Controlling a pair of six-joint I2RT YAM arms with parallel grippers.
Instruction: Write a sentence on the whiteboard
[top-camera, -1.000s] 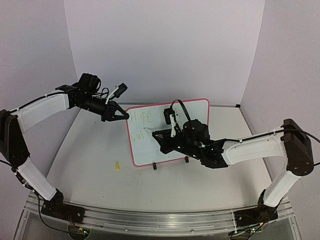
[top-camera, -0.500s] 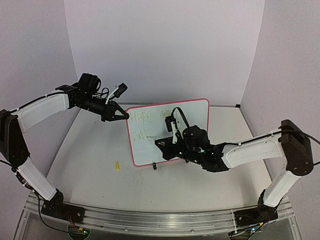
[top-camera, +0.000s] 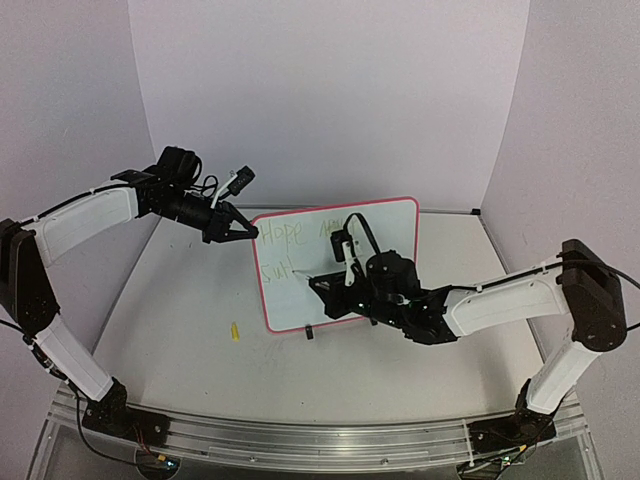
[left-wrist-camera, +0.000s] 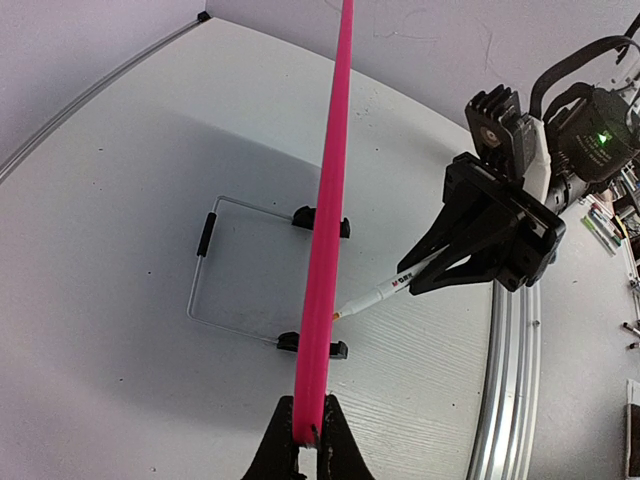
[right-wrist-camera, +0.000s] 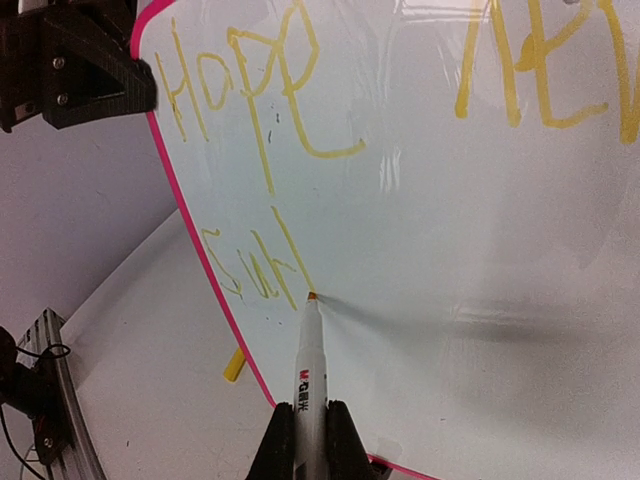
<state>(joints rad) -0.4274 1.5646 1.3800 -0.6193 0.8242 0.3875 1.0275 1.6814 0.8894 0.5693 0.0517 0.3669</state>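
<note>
- The whiteboard (top-camera: 395, 228) stands tilted on its black clip feet (left-wrist-camera: 320, 218) near the middle of the tabletop (top-camera: 170, 320). Its writing face is turned toward the right arm.
- The left fingers (top-camera: 245, 230) are pressed together on the board's pink frame at its upper left corner, apparently to brace it against the push of the pen.
- The right fingers (right-wrist-camera: 305, 440) pinch a marker (right-wrist-camera: 311, 365) by the rear of its barrel, which leaves the tip free. The tip touches the white surface just after the letters "Sur" on the second line.
- The sentence (top-camera: 283, 236), in pale yellow-green, shows "Hope" and the start of a second word above, with "Sur" below. To an onlooker it seems about half written.
- A small yellow piece (top-camera: 234, 331), perhaps the marker's cap, lies on the tabletop near the board's lower left corner, apart from both arms and out of the pen's way.
</note>
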